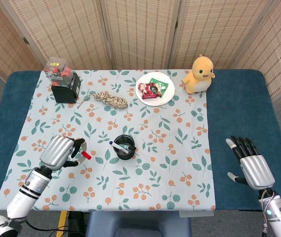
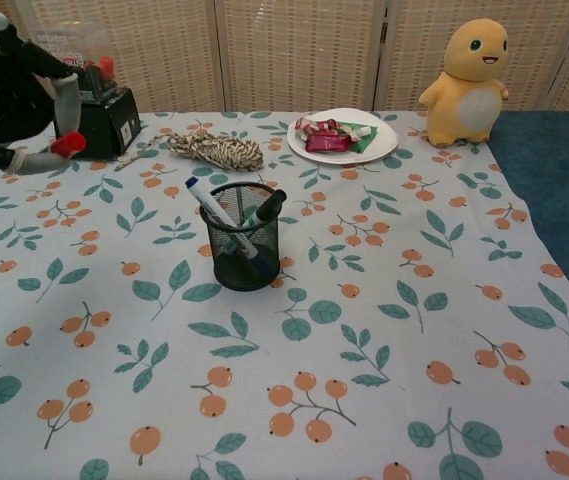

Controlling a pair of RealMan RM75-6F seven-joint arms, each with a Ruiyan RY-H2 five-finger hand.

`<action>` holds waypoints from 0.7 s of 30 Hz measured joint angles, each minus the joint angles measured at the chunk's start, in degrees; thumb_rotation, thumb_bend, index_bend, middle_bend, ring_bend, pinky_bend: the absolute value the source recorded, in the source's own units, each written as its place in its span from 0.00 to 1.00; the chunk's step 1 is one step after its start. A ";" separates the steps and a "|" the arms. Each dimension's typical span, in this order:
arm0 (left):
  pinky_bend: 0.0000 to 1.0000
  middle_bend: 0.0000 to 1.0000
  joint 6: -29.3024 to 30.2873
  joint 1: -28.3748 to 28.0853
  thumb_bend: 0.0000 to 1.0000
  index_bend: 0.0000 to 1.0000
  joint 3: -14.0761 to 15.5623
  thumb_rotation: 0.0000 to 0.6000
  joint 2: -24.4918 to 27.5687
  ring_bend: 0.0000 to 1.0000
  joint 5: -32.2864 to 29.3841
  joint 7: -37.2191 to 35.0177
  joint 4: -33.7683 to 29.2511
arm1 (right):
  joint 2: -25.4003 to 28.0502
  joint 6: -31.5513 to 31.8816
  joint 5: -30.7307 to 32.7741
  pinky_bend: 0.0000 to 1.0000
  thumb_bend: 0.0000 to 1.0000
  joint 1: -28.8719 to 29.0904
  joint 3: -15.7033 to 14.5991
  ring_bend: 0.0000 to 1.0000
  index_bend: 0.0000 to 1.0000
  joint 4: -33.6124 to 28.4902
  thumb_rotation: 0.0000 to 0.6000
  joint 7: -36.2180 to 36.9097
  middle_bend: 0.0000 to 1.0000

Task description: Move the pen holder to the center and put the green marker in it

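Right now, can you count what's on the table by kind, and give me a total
Pen holder: 1
Markers in the holder: 2
Red-capped marker, held by left hand: 1
Rope coil: 1
Plate of snacks: 1
Yellow plush toy: 1
Black box: 1
Total: 8

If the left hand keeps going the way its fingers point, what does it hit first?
Probably the black mesh pen holder: the left hand, holding a red-capped marker, points toward it across bare floral tablecloth. Height is unclear, so it may pass above.
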 measured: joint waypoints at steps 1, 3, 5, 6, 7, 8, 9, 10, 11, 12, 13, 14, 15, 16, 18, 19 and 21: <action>0.76 0.84 0.16 0.17 0.39 0.69 -0.60 1.00 0.10 0.76 -0.50 -1.43 -0.27 | -0.03 0.06 -0.03 0.00 0.15 0.00 0.01 0.00 0.00 0.01 1.00 -0.03 0.00; 0.76 0.84 0.15 0.32 0.39 0.68 -2.03 1.00 0.09 0.76 -2.28 -4.67 -0.73 | -0.05 0.21 -0.02 0.00 0.15 -0.03 0.05 0.00 0.00 0.06 1.00 0.00 0.00; 0.76 0.84 -0.33 0.21 0.39 0.68 -3.31 1.00 -0.16 0.76 -4.24 -7.35 -1.01 | -0.03 0.29 0.01 0.00 0.15 -0.05 0.09 0.00 0.00 0.14 1.00 0.20 0.00; 0.76 0.84 -0.79 0.05 0.39 0.68 -4.18 1.00 -0.45 0.76 -5.65 -8.86 -1.13 | -0.01 0.29 0.03 0.00 0.15 -0.04 0.12 0.00 0.00 0.19 1.00 0.34 0.00; 0.76 0.84 -1.21 -0.15 0.39 0.68 -4.81 1.00 -0.76 0.76 -6.73 -9.78 -1.19 | 0.03 0.27 0.07 0.00 0.15 -0.02 0.15 0.00 0.00 0.27 1.00 0.50 0.00; 0.76 0.84 -1.69 -0.40 0.39 0.68 -5.42 1.00 -1.11 0.76 -7.80 -10.54 -1.23 | 0.07 0.22 0.08 0.00 0.15 0.02 0.16 0.00 0.00 0.31 1.00 0.62 0.00; 0.76 0.84 -2.40 -0.80 0.39 0.68 -6.19 1.00 -1.60 0.76 -9.21 -11.41 -1.28 | 0.10 0.17 0.08 0.00 0.15 0.06 0.17 0.00 0.00 0.35 1.00 0.75 0.00; 0.76 0.84 -2.97 -1.15 0.39 0.68 -6.76 1.00 -2.01 0.76 -10.28 -11.96 -1.30 | 0.15 0.11 0.07 0.00 0.15 0.12 0.18 0.00 0.00 0.41 1.00 0.95 0.00; 0.76 0.84 -3.56 -1.55 0.39 0.68 -7.32 1.00 -2.44 0.76 -11.35 -12.44 -1.31 | 0.18 0.05 0.05 0.00 0.15 0.17 0.18 0.00 0.00 0.47 1.00 1.10 0.00; 0.76 0.84 -4.35 -2.13 0.39 0.68 -8.05 1.00 -3.06 0.76 -12.74 -12.99 -1.31 | 0.22 -0.02 0.03 0.00 0.15 0.22 0.18 0.00 0.00 0.53 1.00 1.21 0.00; 0.76 0.84 -4.90 -2.60 0.39 0.68 -8.60 1.00 -3.56 0.76 -13.75 -13.34 -1.29 | 0.26 -0.08 0.00 0.00 0.15 0.27 0.18 0.00 0.00 0.57 1.00 1.34 0.00; 0.76 0.84 -5.39 -3.10 0.39 0.68 -9.13 1.00 -4.12 0.76 -14.72 -13.58 -1.22 | 0.28 -0.11 -0.02 0.00 0.15 0.30 0.17 0.00 0.00 0.59 1.00 1.44 0.00; 0.76 0.84 -5.97 -3.82 0.39 0.68 -9.78 1.00 -4.97 0.76 -15.96 -13.71 -1.07 | 0.32 -0.13 -0.04 0.00 0.15 0.33 0.16 0.00 0.00 0.62 1.00 1.56 0.00; 0.76 0.84 -6.35 -4.35 0.39 0.69 -10.22 1.00 -5.64 0.76 -16.87 -13.73 -0.92 | 0.38 -0.16 -0.06 0.00 0.15 0.36 0.16 0.00 0.00 0.65 1.00 1.74 0.00; 0.76 0.84 -7.08 -5.45 0.39 0.69 -11.13 1.00 -7.10 0.76 -18.82 -13.72 -0.57 | 0.48 -0.18 -0.08 0.00 0.15 0.38 0.15 0.00 0.00 0.71 1.00 1.99 0.00; 0.76 0.84 -7.35 -5.86 0.39 0.69 -11.48 1.00 -7.64 0.76 -19.63 -13.72 -0.45 | 0.54 -0.20 -0.07 0.00 0.15 0.41 0.15 0.00 0.00 0.77 1.00 2.18 0.00; 0.76 0.84 -7.89 -6.77 0.39 0.69 -12.34 1.00 -8.71 0.76 -21.66 -13.69 -0.23 | 0.62 -0.37 -0.03 0.00 0.15 0.49 0.16 0.00 0.00 0.86 1.00 2.49 0.00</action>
